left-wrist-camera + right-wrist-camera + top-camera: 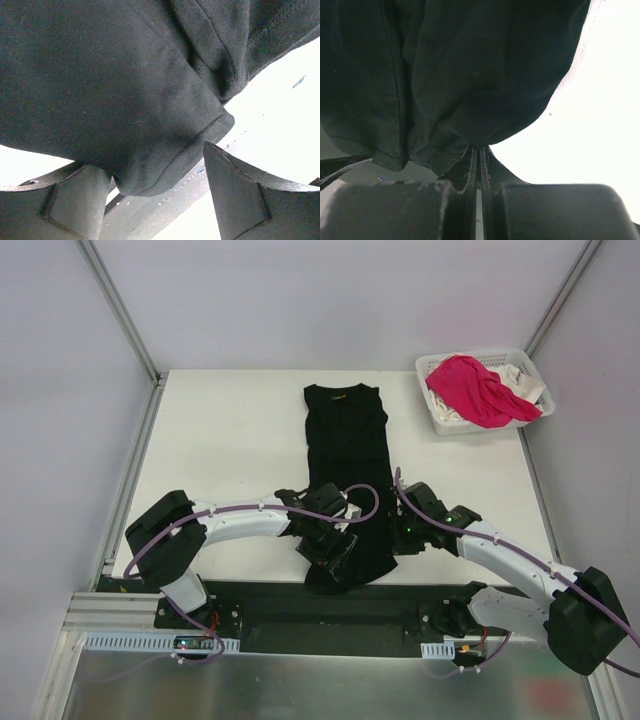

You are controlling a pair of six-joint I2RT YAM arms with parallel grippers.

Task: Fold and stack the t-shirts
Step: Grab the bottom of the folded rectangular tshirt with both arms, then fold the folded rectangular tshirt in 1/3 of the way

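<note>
A black t-shirt (347, 440) lies as a long narrow strip down the middle of the white table (230, 440), collar at the far end. Its near hem is lifted. My left gripper (338, 545) is at the hem's left side. In the left wrist view the left gripper (150, 157) stands open, with a stitched hem corner of the black t-shirt (125, 90) hanging between its fingers (235, 190). My right gripper (400, 535) is at the hem's right side. There the right gripper (479, 147) is shut, pinching bunched cloth of the black t-shirt (470, 65). No print shows.
A white lattice basket (486, 353) stands at the table's back right corner, holding a bright pink t-shirt (478, 388) and a white t-shirt (522, 380). Grey walls with metal rails enclose the table on the left, back and right. The black base plate (320, 605) runs along the near edge.
</note>
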